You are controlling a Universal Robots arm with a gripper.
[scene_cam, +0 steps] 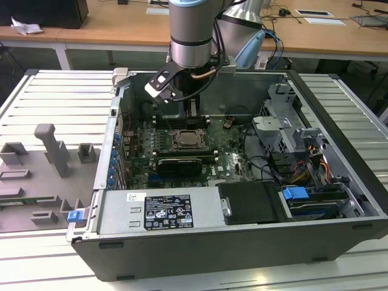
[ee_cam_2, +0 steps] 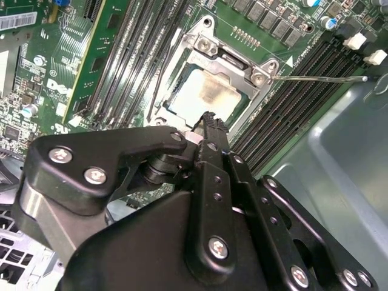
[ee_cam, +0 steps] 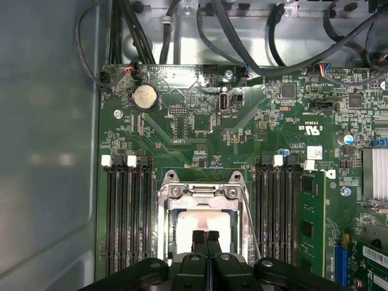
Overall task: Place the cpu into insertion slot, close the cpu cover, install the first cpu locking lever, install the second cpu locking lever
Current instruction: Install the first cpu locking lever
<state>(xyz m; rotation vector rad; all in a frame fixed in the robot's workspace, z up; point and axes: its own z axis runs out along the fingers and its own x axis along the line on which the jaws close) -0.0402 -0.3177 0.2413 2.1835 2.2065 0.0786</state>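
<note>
The cpu (ee_cam_2: pixel 209 91) (ee_cam: pixel 203 223) lies flat in the insertion slot (scene_cam: pixel 188 139), its pale metal top showing through the window of the cpu cover (ee_cam_2: pixel 200 45) (ee_cam: pixel 203 193), which lies down over it. A thin wire locking lever (ee_cam_2: pixel 321 77) (ee_cam: pixel 250 227) stands out from one side of the socket, over the memory slots. My gripper (ee_cam_2: pixel 209 118) (ee_cam: pixel 206 235) hangs just above the chip's edge, shut, its black fingertips pressed together with nothing between them. In the exterior view the gripper (scene_cam: pixel 185 108) sits inside the open case, behind the socket.
Long black memory slots (ee_cam: pixel 127 212) (ee_cam_2: pixel 291 103) flank the socket on both sides. A black card (scene_cam: pixel 179 165) lies in front of it, with the power supply (scene_cam: pixel 163 212) at the near edge. Drive cages and cables (scene_cam: pixel 291 139) fill the exterior view's right. Grey fixtures (scene_cam: pixel 51 151) stand outside the case.
</note>
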